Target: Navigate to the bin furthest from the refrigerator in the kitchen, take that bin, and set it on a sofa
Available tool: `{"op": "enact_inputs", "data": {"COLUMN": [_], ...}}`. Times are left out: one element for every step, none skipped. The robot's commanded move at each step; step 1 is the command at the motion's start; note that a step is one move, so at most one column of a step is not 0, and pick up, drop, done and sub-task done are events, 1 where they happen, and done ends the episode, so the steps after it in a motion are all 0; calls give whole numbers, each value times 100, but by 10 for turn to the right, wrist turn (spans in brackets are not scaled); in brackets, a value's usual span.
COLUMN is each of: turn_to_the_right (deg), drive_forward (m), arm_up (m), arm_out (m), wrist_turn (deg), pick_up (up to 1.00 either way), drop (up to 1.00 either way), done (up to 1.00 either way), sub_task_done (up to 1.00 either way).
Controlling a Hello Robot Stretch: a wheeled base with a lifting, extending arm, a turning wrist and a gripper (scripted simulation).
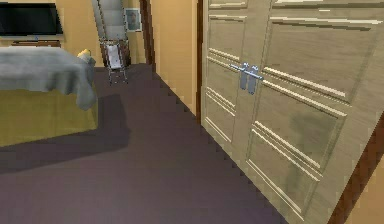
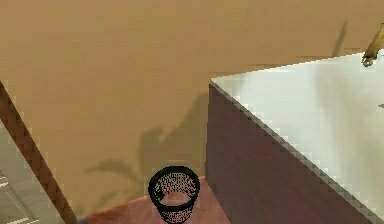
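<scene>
Bedroom floor (image 1: 150,170) runs between a bed (image 1: 40,85) and panelled double doors (image 1: 290,90), so navigating looks the step in hand; a black mesh bin (image 2: 175,193) stands by a white-topped cabinet (image 2: 300,105), needing approach and alignment, while the gripper's state I cannot tell.

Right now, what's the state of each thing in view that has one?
doors: both shut, handles meeting at the seam.
TV: screen dark.
bed: made, grey blanket hanging over its edge.
rack: upright at the room's far end.
bin: upright on the floor, top uncovered, nothing seen inside.
</scene>
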Motion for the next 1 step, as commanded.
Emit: {"op": "enact_inputs", "data": {"turn_to_the_right": [0], "drive_forward": [0], "arm_up": [0], "arm_out": [46], "wrist_turn": [0], "pick_up": [0], "drop": [0], "done": [0], "sub_task_done": [0]}}
